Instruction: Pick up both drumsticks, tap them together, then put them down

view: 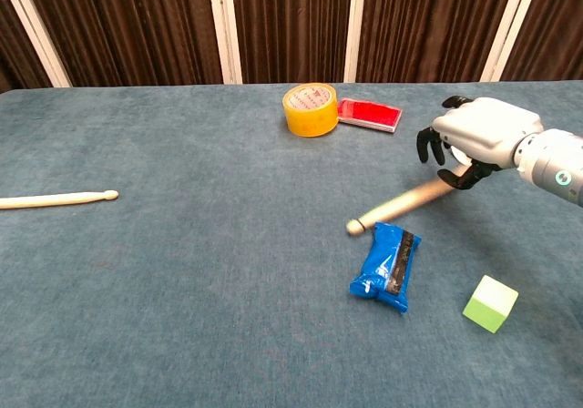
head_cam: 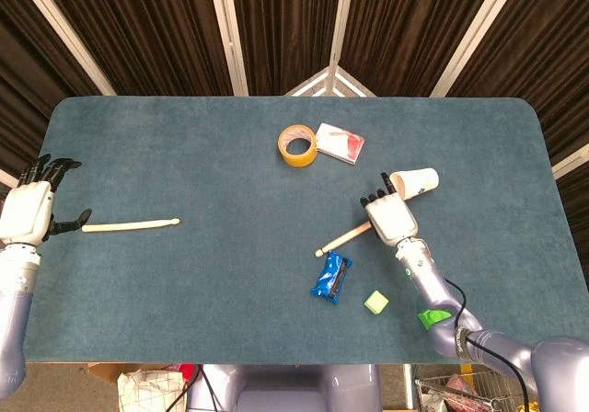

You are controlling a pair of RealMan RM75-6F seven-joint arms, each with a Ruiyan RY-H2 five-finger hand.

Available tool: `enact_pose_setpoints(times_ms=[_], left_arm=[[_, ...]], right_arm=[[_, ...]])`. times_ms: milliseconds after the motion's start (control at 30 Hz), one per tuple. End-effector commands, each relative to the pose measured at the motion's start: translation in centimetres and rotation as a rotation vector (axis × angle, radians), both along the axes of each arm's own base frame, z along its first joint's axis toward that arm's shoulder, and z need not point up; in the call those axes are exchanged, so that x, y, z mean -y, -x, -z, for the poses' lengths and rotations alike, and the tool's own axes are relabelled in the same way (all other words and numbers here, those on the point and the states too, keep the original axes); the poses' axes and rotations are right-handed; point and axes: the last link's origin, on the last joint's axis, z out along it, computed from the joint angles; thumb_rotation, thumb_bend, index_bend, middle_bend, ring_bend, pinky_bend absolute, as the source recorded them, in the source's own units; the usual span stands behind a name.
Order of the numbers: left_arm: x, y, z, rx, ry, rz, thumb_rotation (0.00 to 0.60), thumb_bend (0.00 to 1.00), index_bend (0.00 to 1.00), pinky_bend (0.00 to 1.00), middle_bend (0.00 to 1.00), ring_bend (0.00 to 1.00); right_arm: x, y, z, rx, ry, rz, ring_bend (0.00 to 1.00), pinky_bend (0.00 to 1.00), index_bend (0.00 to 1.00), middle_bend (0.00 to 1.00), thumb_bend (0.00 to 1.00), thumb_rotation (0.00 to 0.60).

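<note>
Drumstick [view: 401, 209], pale tapered wood, slants blurred below right hand [view: 478, 140].

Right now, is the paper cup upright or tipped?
Tipped: the cup lies on its side on the table, open mouth facing the right hand.

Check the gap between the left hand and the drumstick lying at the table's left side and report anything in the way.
Nothing visible stands between them. The left hand hovers open just off the butt end of the left drumstick, with only bare table between; the other objects lie far to the right.
</note>
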Motion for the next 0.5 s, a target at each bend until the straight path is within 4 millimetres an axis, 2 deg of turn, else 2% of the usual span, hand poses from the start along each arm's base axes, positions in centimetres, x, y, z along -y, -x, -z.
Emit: enact_pose_setpoints(times_ms=[33,133,300,400,500], left_arm=[[0.0,0.0,0.0,0.0,0.0,-0.001,0.6,0.38,0.2,0.06,0.12,0.0],[0.0,0.0,-0.1,0.004,-0.004,-0.001,0.6,0.38,0.2,0.06,0.12,0.0],[0.2,-0.1,-0.6,0.009,-0.018,0.009,0.6,0.38,0.2,0.06,0.12,0.0],[1.0,-0.2,-0.9,-0.018,-0.011,0.034,0.6,0.36,0.19,0.06,0.11,0.0],[2.8,-0.1,-1.0,-0.134,0.02,0.078,0.6,0.32,0.18,0.05,0.09,0.0]], right_arm=[[-0.1,0.1,-0.4,-0.016,0.012,0.04,0.3,0.01,0.3,0.38,0.5,0.6],[-0.3,0.3,-0.7,-0.034,0.022,0.071,0.28,0.01,0.24,0.34,0.49,0.6],[-0.6,-0.2,-2.0,-0.037,0.053,0.098,0.24,0.01,0.18,0.27,0.38,0.6],[-1.2,-1.3,-4.1,0.06,0.119,0.114,0.23,0.01,0.17,0.24,0.35,0.6],[-2.1,-1.6,-7.0,0.194,0.21,0.147,0.21,0.01,0.17,0.23,0.34,0.6]])
